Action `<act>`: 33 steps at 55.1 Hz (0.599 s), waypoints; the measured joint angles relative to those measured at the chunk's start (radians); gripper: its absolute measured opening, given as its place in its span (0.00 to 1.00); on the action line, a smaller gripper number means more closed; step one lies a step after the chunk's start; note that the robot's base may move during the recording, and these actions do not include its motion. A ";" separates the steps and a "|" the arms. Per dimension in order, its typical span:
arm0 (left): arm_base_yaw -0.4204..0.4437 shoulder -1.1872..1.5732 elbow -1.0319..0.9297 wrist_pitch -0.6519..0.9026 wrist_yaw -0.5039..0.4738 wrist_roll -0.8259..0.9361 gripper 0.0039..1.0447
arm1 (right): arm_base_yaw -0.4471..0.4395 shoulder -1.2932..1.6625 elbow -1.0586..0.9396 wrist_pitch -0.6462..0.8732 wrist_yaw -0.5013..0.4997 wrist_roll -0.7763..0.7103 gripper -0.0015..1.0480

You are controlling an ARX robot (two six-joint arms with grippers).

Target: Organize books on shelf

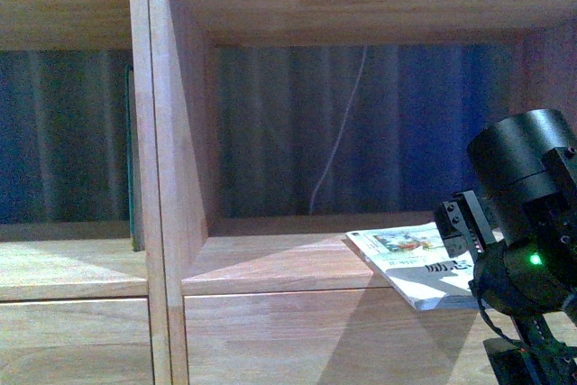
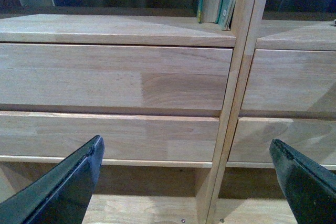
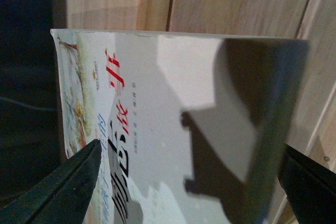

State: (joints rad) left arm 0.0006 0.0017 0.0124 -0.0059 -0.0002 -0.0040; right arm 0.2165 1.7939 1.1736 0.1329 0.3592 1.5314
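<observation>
Book lies flat, long axis angled into shelf, between right gripper's spread fingers.

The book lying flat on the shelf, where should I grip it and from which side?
Probably pinch the book by its corner that overhangs the shelf, coming from the front: it lies flat, so only there can a finger slip underneath.

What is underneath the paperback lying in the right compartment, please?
The book lies flat on the shelf board, its near corner overhanging the drawer front. Anything between book and board is covered.
</observation>
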 joint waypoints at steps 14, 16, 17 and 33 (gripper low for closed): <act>0.000 0.000 0.000 0.000 0.000 0.000 0.93 | -0.022 0.051 0.073 -0.026 -0.013 0.022 0.93; 0.000 0.000 0.000 0.000 0.000 0.000 0.93 | -0.026 0.055 0.076 -0.027 -0.012 0.022 0.93; 0.000 0.000 0.000 0.000 0.000 0.000 0.93 | -0.027 0.057 0.078 -0.029 -0.012 0.022 0.93; 0.000 0.000 0.000 0.000 0.000 0.000 0.93 | -0.032 0.057 0.083 -0.015 -0.007 0.024 0.58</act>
State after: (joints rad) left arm 0.0006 0.0017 0.0124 -0.0059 -0.0002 -0.0040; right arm 0.1844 1.8507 1.2564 0.1181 0.3519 1.5555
